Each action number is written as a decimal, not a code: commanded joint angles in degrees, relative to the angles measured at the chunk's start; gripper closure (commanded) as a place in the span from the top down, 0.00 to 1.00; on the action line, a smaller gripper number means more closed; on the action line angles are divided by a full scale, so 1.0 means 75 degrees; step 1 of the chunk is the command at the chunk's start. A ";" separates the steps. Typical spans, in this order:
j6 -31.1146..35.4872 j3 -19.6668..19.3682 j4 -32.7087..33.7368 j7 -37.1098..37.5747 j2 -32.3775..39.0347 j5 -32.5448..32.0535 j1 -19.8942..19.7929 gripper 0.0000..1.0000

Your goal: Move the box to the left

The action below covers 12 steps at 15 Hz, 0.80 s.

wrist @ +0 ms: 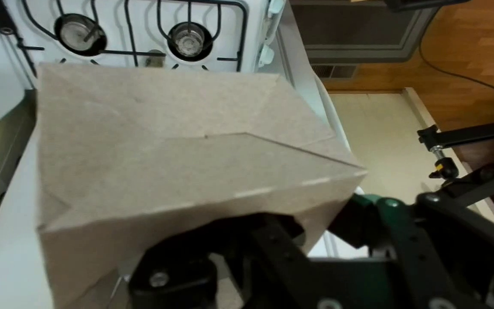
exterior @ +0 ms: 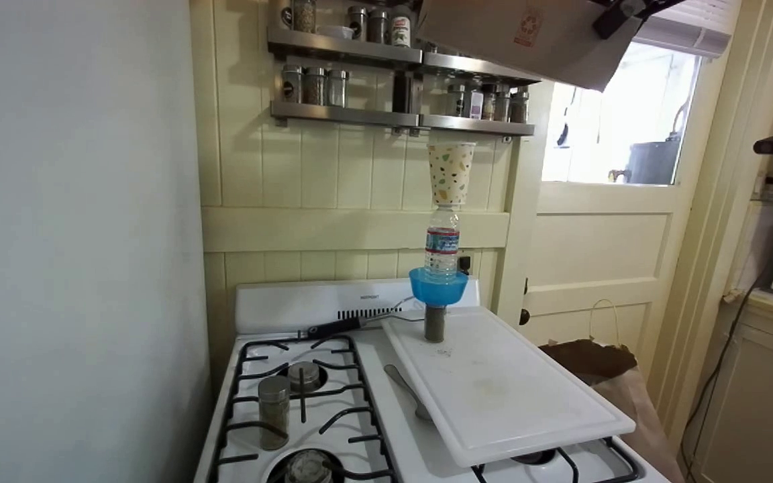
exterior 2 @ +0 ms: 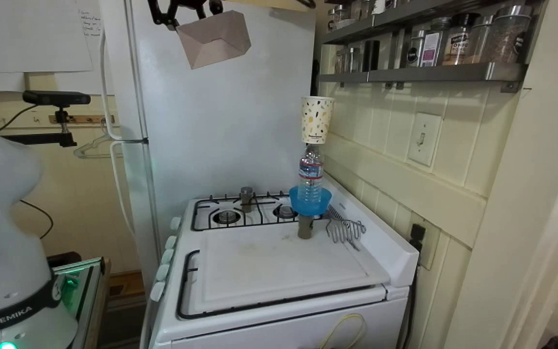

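The box (wrist: 165, 141) is brown paper or card, with fold lines on its flat end and a red recycling mark on one side. Tilted, it hangs in the air at the top of both exterior views, higher than the stove; here is the box (exterior: 514, 33) in front of the shelves and the box (exterior 2: 213, 39) before the fridge. My gripper (wrist: 319, 223) is shut on the box near one corner, one finger across its side and another at its edge. The exact contact is partly hidden. In the exterior views the gripper (exterior: 618, 19) shows only partly, cut off above.
A stack stands on the white cutting board (exterior: 514, 382): spice jar (exterior: 434, 325), blue bowl (exterior: 439, 288), water bottle (exterior: 441, 241) and paper cup (exterior: 451, 173). Spice shelves (exterior: 346, 114) line the wall. Another jar (exterior: 274, 412) sits on the stove grate. The fridge (exterior 2: 225, 121) rises beside the stove.
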 commanded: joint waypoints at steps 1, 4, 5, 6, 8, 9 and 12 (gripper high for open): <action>0.0403 0.0116 -0.1705 0.0156 -0.1179 -0.0104 0.0332 0.00; 0.0762 0.0199 -0.2554 0.0421 -0.1530 -0.0160 0.0324 0.00; 0.0935 0.0222 -0.2807 0.0480 -0.1568 -0.0200 0.0334 0.00; 0.1189 0.0260 -0.3060 0.0574 -0.1608 -0.0247 0.0342 0.00; 0.1590 0.0336 -0.3519 0.0724 -0.1626 -0.0302 0.0431 0.00; 0.1770 0.0393 -0.3719 0.0771 -0.1636 -0.0343 0.0485 0.00; 0.2374 0.0576 -0.4337 0.0932 -0.1586 -0.0442 0.0677 0.00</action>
